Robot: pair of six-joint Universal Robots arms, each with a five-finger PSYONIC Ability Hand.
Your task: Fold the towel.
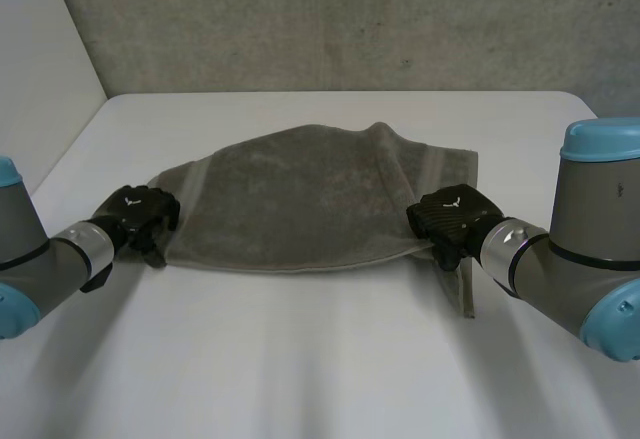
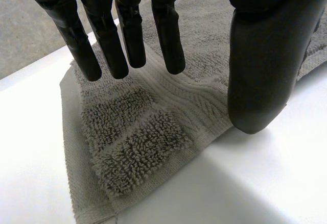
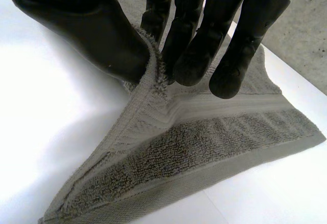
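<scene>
Evidently a limp cloth: one end pinched, the other only covered

Beginning at our right hand (image 3: 97, 30), we see the thumb and the fingers (image 3: 196, 60) closed together on a ridge of the towel (image 3: 204, 147). They draw its hem up into a small peak off the table (image 3: 46, 106). In the head view this grip sits on the near edge by the cloth's right end, and the corner trails loose toward us beyond it.

Our left hand (image 2: 260, 66) is not gripping. Its fingers (image 2: 127, 35) are straight and slightly spread, poised over the woven band at the left end. The thumb tip is down at the near edge just beside the cloth, and nothing is caught between thumb and fingers.

Outward from both hands, the towel lies across the middle of the table. It is spread wide but rumpled, with a soft ridge near its far right side.

We judge it light, floppy and in no way fragile. The looped pile should grip our fingertips well rather than slip. With no stiffness of its own, it will sag and drag wherever it is unsupported, so a one-handed lift would skew it. The flat hem and woven band near each corner look like the firmest places to pinch. Our left hand wants a matching hold at the near left corner.
</scene>
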